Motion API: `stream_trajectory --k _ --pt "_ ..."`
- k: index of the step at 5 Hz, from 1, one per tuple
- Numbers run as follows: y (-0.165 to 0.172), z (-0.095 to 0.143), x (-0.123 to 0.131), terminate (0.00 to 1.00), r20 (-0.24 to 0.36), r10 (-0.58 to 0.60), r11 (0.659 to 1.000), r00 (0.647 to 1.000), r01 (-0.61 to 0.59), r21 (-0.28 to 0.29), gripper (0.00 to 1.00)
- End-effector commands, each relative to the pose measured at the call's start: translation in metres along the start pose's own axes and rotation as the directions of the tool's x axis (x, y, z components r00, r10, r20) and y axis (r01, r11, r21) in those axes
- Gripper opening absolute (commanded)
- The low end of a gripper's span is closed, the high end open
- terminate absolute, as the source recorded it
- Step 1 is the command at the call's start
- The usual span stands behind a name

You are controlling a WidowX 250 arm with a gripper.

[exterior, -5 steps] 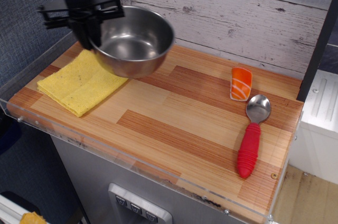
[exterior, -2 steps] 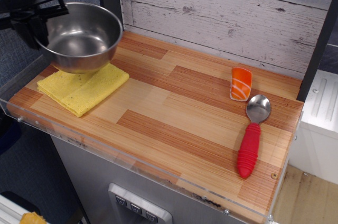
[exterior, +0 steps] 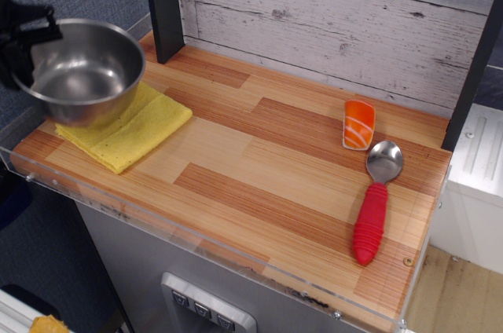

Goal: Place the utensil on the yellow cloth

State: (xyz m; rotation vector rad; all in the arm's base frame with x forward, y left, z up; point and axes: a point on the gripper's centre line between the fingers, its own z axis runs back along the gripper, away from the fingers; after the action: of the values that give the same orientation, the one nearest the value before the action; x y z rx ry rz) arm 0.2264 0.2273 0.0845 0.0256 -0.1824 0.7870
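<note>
The shiny steel bowl [exterior: 82,70] hangs over the left part of the folded yellow cloth [exterior: 137,129], upright, covering the cloth's far left corner. Whether the bowl touches the cloth I cannot tell. My black gripper [exterior: 27,38] is at the far left edge of the view, shut on the bowl's left rim. Most of the gripper is cut off by the frame.
A red-handled metal spoon [exterior: 373,203] and an orange-and-white sushi piece [exterior: 359,123] lie at the right of the wooden counter [exterior: 267,168]. A dark post [exterior: 161,7] stands at the back left. A clear acrylic rim [exterior: 196,247] runs along the front edge.
The gripper has carried the bowl to the left and downward, from above the cloth's right edge to over the cloth's left part. The spoon and sushi have not moved.
</note>
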Motion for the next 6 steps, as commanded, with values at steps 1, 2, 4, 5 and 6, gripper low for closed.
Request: stream_trajectory --k 1,2,4,5,6 --pt "0.026 -0.014 -0.005 0.0 -0.02 -0.014 1.0 1.0 0.013 -0.023 0.0" --pt "0.02 -0.017 0.002 0.0 -0.018 -0.032 0.999 0.999 0.031 -0.043 0.0" --pt "0.004 -0.007 0.006 0.0 0.001 -0.071 0.996 0.997 0.071 -0.052 0.0" --pt "-0.005 -0.004 0.006 0.0 0.005 -0.094 0.993 0.996 0.094 -0.069 0.0" --pt "-0.014 -0.008 0.004 0.0 0.004 -0.111 0.989 0.994 0.111 -0.095 0.0"
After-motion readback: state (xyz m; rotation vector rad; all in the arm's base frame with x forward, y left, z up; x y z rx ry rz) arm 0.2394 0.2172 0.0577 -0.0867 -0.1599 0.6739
